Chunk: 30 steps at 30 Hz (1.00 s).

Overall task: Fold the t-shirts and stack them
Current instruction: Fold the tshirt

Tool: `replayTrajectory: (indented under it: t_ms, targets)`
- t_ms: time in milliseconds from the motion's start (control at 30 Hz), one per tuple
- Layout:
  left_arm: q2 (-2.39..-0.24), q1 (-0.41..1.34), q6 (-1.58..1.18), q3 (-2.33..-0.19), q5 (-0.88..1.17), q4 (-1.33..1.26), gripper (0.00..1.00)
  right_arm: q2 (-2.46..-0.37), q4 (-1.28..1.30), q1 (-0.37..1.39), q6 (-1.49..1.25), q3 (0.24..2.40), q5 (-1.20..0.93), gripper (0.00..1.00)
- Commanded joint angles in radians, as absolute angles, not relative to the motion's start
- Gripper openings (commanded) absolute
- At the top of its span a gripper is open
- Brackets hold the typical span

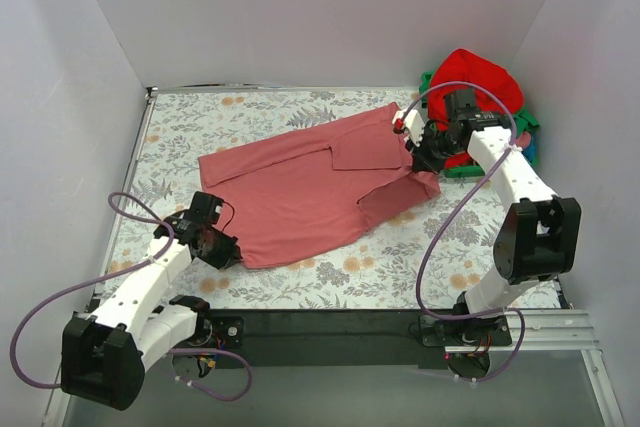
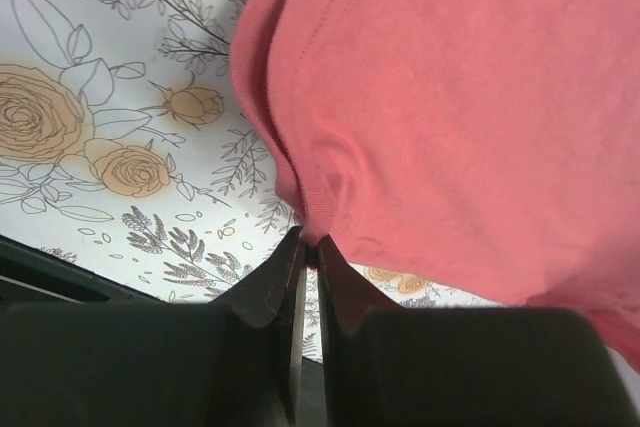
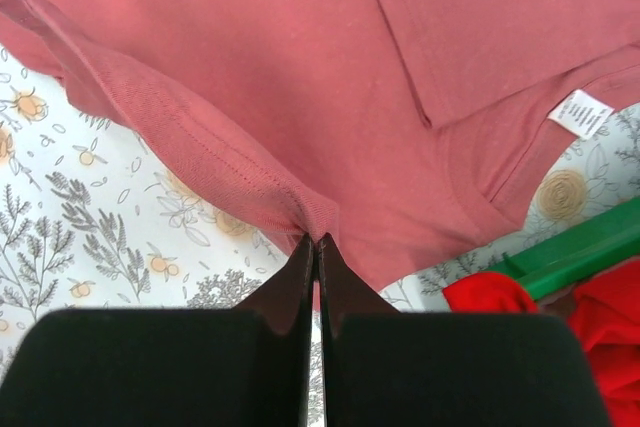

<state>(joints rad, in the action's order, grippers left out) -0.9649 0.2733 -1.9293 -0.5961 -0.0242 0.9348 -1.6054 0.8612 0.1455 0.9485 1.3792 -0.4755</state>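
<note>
Left pincer (image 1: 228, 250) is seen closed on the hem corner of the rose-pink t-shirt (image 1: 300, 197), at the garment's 7 o'clock; its arm is held low, extended from the near edge. Right pincer (image 1: 418, 155) is clamped on a fold of the same shirt at 3 o'clock, elbow raised, forearm directed toward 11 o'clock. The shirt is spread across mid-bench (image 1: 200, 117). A red t-shirt (image 1: 478, 72) is heaped in the green basket (image 1: 528, 125) at 1 o'clock.
</note>
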Motion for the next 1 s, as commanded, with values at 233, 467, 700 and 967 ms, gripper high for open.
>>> replayTrajectory:
  t_ms: [233,467,700,967]
  targets:
    - [-0.968,0.186,-1.985,-0.591,0.029,0.965,0.00,-1.675,0.828,0.149,0.922,1.535,-0.500,0.01]
    - [-0.983,0.155,-1.990,-0.610,0.026,0.963,0.00,-1.715,0.818,0.147,0.907,1.597,-0.489,0.01]
    - [-1.006,0.135,-1.991,-0.664,0.015,0.962,0.00,-1.752,0.802,0.147,0.884,1.651,-0.486,0.01]
    - [-1.074,0.104,-1.973,-0.684,0.028,0.899,0.00,-1.793,0.781,0.147,0.854,1.715,-0.485,0.01]
